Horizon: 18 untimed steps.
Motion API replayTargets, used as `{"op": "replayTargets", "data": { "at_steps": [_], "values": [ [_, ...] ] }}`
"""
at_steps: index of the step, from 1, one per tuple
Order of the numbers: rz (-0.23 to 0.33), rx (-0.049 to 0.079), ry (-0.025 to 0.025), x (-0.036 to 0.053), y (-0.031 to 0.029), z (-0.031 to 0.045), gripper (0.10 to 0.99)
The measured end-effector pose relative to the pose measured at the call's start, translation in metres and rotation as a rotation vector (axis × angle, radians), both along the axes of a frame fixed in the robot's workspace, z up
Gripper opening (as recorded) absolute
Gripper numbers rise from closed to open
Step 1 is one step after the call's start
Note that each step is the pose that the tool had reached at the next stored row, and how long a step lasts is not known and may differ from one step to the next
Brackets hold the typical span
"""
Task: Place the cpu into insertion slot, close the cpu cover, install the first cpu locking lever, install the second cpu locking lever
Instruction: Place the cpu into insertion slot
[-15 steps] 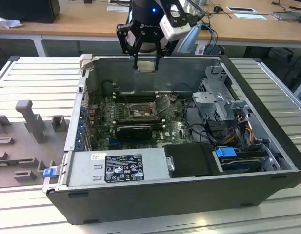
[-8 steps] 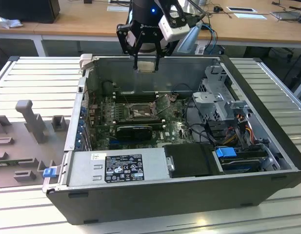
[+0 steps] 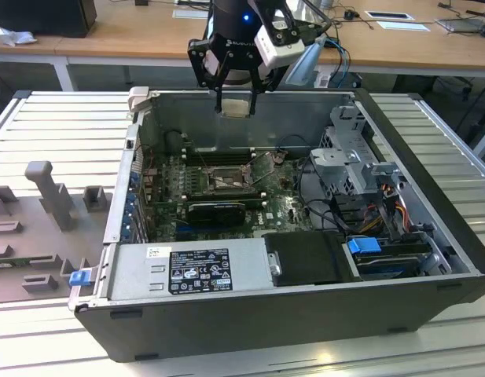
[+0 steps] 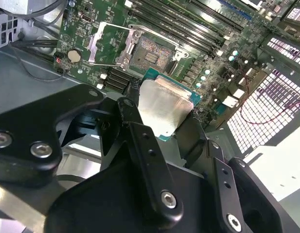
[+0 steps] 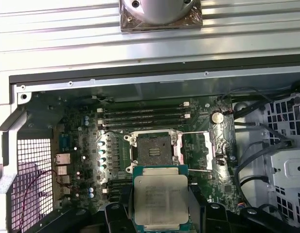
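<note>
The placing step was in hand: black fingers point(image 4: 135, 126) pinched the small silver-topped square cpu point(image 5: 161, 199) high over the open grey computer case's point(image 3: 250, 314) far edge, well apart from the silver-framed square insertion slot point(image 5: 152, 151), where seating it would likely demand square alignment.

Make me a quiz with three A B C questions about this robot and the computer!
1. What colour is the circuit board around the insertion slot?
A green B red C yellow
2. Where is the cpu?
A in the slot B in the gripper C on the floor
3. The cpu cover is:
A shut B gone C open

Answers: A, green shows all round the slot; B, the gripper clamps the cpu above the open case; C, the cover is flipped aside and the slot is bare.
</note>
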State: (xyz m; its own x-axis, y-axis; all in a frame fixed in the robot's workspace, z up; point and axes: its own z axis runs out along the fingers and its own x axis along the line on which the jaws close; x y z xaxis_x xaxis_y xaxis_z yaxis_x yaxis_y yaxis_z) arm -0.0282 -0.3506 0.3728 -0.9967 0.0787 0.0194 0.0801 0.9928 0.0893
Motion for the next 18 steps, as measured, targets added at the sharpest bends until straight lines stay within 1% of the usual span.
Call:
{"op": "replayTargets", "data": {
  "at_steps": [18],
  "values": [
    [-0.042, 0.000, -0.0001, 0.0000, 0.0000, -0.0001, 0.541]
  ]
}}
